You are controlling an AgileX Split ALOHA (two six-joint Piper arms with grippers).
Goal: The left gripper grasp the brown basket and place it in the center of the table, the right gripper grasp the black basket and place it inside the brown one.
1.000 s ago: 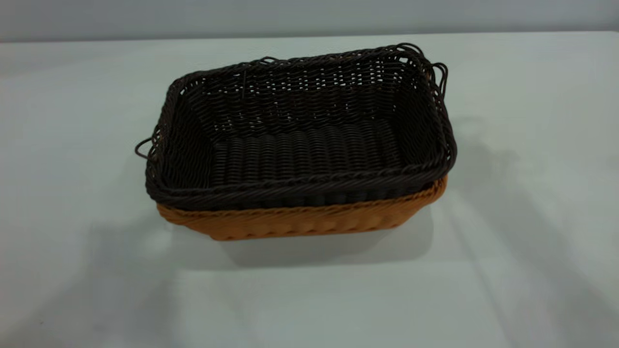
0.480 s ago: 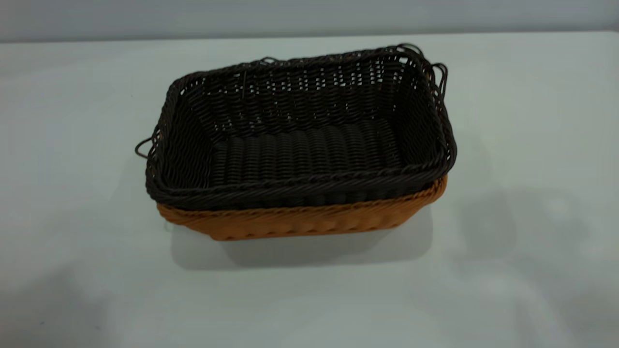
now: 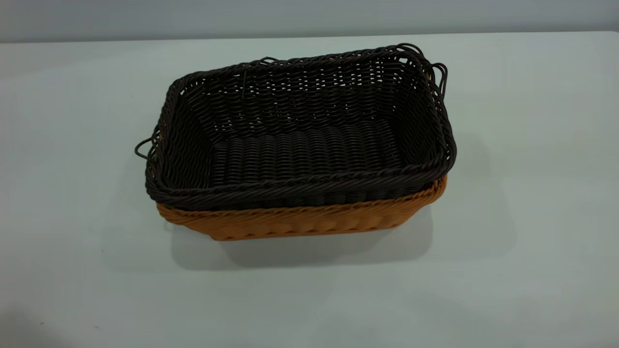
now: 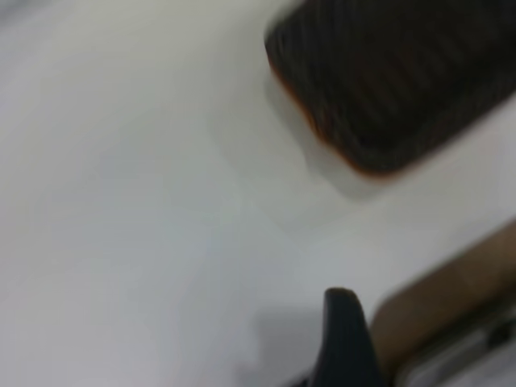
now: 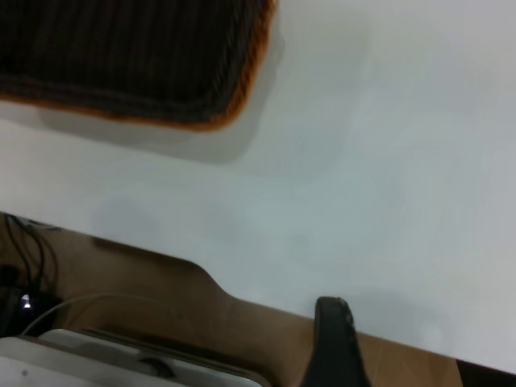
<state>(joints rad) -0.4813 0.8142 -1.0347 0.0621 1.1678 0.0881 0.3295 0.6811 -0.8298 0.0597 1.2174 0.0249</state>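
The table (image 3: 532,241) carries the brown basket (image 3: 300,222) at its middle, with the black basket (image 3: 300,145) nested inside it — dark rim riding above the orange one. Both grippers sit well back from the baskets — of the left gripper (image 4: 345,339) and the right gripper (image 5: 334,343) only one dark finger each shows, so I cannot tell their opening.

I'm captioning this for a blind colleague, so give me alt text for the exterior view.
A black basket sits nested inside a brown basket near the middle of a pale table, its dark rim standing above the orange-tan one. No robot arm or gripper appears in this view.
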